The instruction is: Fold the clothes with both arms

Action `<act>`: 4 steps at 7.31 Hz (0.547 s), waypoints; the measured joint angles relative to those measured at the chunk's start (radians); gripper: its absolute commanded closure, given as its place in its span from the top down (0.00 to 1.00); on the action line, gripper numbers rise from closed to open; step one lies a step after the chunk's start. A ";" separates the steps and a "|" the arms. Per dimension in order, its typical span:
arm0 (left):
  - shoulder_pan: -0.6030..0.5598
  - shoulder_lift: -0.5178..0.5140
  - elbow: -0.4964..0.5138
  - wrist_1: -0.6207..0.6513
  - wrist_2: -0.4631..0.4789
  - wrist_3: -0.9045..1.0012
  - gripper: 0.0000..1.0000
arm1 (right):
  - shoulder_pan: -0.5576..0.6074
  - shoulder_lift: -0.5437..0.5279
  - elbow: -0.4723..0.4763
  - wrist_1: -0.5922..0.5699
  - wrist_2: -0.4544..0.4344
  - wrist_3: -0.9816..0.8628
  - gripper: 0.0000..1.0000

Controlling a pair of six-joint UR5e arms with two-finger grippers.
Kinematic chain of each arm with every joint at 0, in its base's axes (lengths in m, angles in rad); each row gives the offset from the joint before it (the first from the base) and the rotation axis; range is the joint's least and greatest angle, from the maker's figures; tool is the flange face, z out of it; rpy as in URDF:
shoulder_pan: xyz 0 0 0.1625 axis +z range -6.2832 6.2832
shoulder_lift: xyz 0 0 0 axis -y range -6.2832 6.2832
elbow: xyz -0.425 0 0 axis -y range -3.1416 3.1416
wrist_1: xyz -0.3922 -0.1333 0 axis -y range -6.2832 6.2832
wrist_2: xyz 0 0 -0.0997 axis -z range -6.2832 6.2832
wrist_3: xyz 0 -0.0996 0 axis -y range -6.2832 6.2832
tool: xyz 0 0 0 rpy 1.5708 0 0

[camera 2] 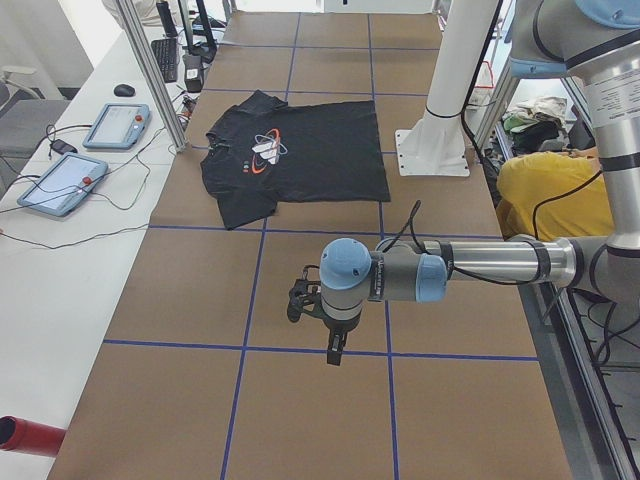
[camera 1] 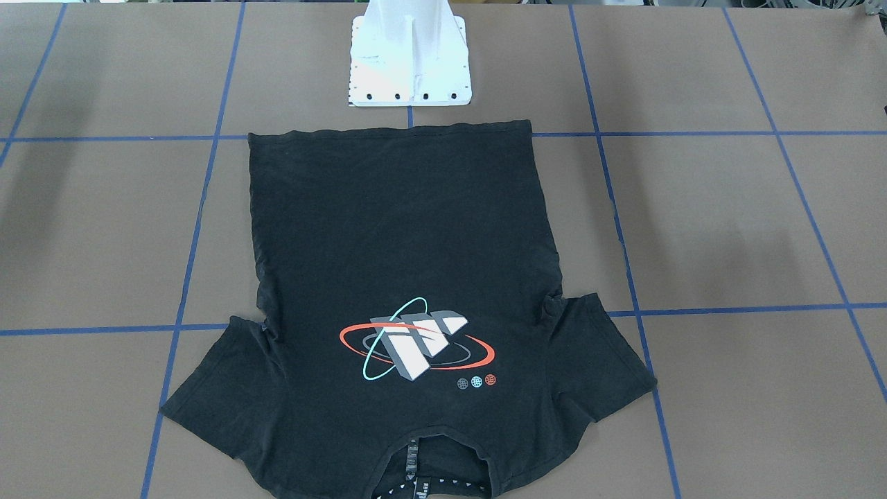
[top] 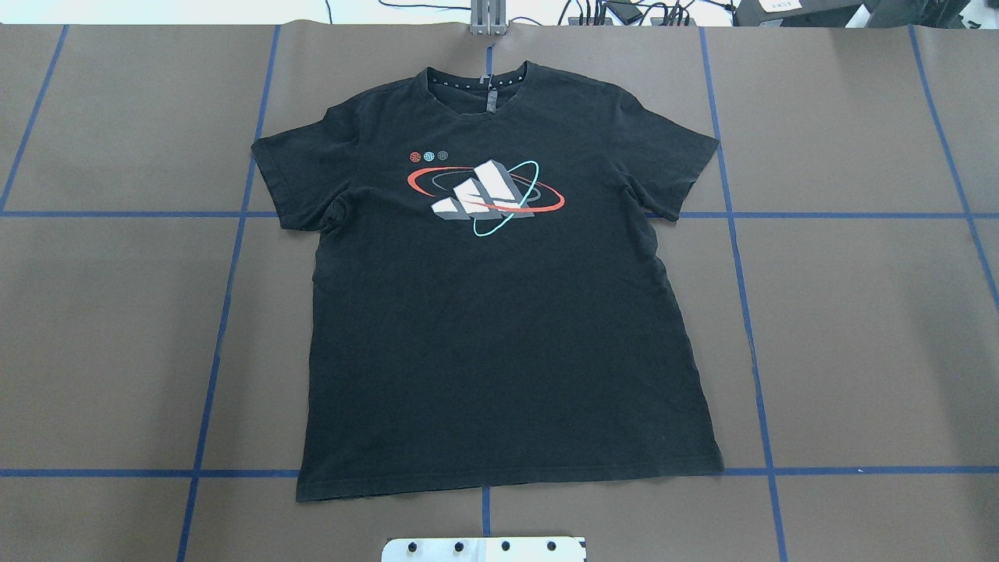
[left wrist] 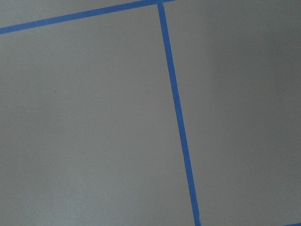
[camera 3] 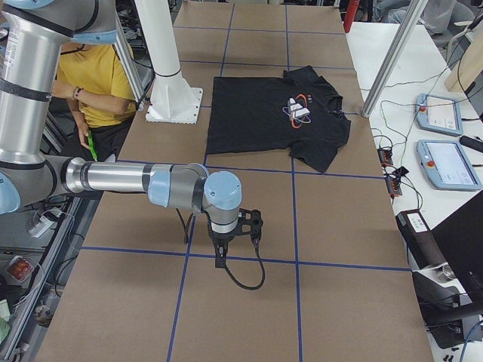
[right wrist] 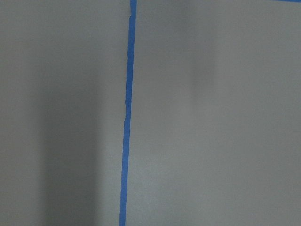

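A black T-shirt [top: 499, 312] lies flat and face up at the middle of the brown worktop [top: 858, 328], unfolded, with both short sleeves spread out to the sides. Its hem is towards the white base block [camera 1: 410, 62] and just short of it, and its collar [top: 476, 78] is at the far edge of the worktop, away from the robot. The chest graphic [top: 485, 197], a red ring and a teal ring around white-grey slanted bars, faces upward, with three small round marks beside it. Blue tape lines [top: 226, 312] divide the worktop into squares, and the shirt covers several of them. Neither arm is near the garment. The left arm [camera 2: 480, 265] reaches out level over one end of the worktop, with the left end effector [camera 2: 334, 352] pointing down, well apart from the shirt. The right arm [camera 3: 121, 177] does the same at the other end, with the right end effector [camera 3: 220, 260] hanging over bare worktop. Neither is seen to have hold of anything, and how far their fingers are parted cannot be told from these side views. Both wrist cameras show only brown surface and blue tape.
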 measured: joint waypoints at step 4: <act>0.001 -0.016 -0.054 -0.003 0.002 -0.003 0.99 | 0.000 0.004 0.009 0.001 0.000 0.003 1.00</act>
